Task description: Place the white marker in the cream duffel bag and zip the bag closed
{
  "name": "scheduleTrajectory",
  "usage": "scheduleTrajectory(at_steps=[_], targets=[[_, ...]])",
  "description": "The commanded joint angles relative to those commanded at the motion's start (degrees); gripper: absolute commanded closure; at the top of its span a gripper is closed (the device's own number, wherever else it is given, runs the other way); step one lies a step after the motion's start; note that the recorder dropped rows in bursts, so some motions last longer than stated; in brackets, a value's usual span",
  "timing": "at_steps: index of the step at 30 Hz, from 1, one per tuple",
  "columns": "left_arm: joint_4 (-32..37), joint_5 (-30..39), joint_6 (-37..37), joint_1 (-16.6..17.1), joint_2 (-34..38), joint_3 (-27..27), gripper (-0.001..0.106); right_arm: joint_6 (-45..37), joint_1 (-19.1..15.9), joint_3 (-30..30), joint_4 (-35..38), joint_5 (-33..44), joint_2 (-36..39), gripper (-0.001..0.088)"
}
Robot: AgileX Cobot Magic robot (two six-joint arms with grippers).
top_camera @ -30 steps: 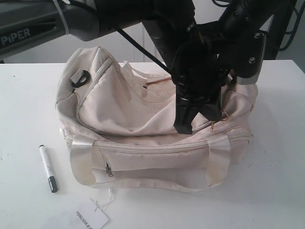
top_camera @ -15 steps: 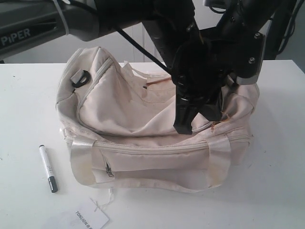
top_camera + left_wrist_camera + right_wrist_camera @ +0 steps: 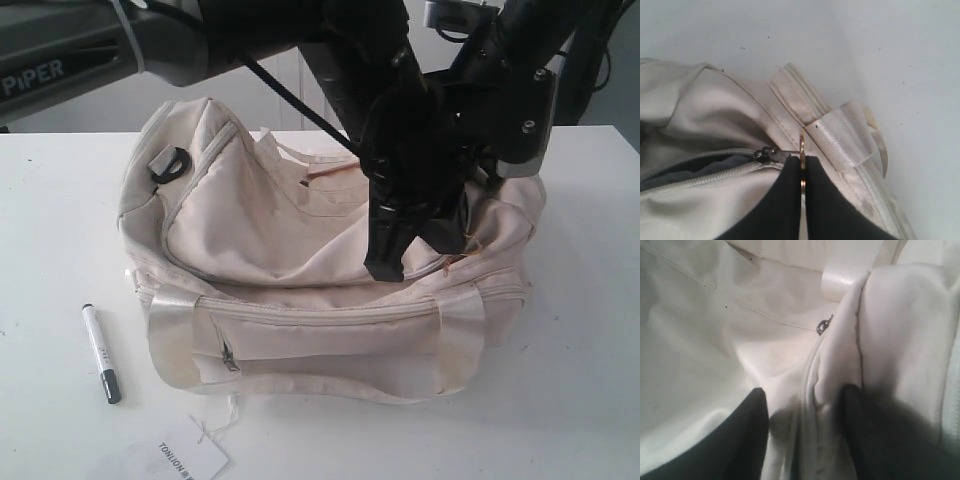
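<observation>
Left gripper [image 3: 802,161] is clamped tight, fingers pressed flat together on the thin gold pull tab [image 3: 802,145], and that tab leads straight to the grey slider [image 3: 767,152] on the top zip [image 3: 700,170]. Behind the slider the zip gapes, dark lining showing between the two rows of teeth. Just beside the gripper on the other side, a shiny strap [image 3: 842,135] is stitched across the seam, with bare table [image 3: 920,75] beyond it. Over to the right gripper [image 3: 805,390]: fingers spread wide, straddling a raised fold of fabric at the zip line. One finger sits against the fold, the other rests on the flat cloth with a shadowed gap before the ridge, so there's no pinch to be seen there. From the exterior view both arms crowd in over the right end of the bag [image 3: 250,230], the left one reaching across the middle and its black gripper dipping to the top edge near the right front strap. The bag slumps on the table, top panel sagging inward, front pocket zip closed, a black ring [image 3: 170,163] at its left end. And the marker [image 3: 101,353]? Out on the table, well left of the bag's front corner, lying flat with its black cap toward the camera, nothing touching it. A white paper tag [image 3: 185,460] lies near the front edge.
</observation>
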Motion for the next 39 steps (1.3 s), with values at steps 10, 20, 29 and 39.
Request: scheduleTrajectory(at_steps=[10, 20, 29, 39], targets=[[0.0, 0.0, 0.0, 0.0, 0.0, 0.0, 0.105, -0.34, 0.0, 0.0, -0.37, 0.0, 0.24, 0.0868], [0.0, -0.12, -0.51, 0.0, 0.0, 0.0, 0.105, 1.49, 0.0, 0.0, -0.01, 0.0, -0.52, 0.0868], [0.0, 0.36, -0.51, 0.0, 0.0, 0.0, 0.105, 2.47, -0.2, 0.0, -0.36, -1.46, -2.73, 0.0868], [-0.8, 11.36, -0.72, 0.0, 0.0, 0.0, 0.105, 2.86, -0.2, 0.0, -0.36, -4.52, -2.84, 0.0868]])
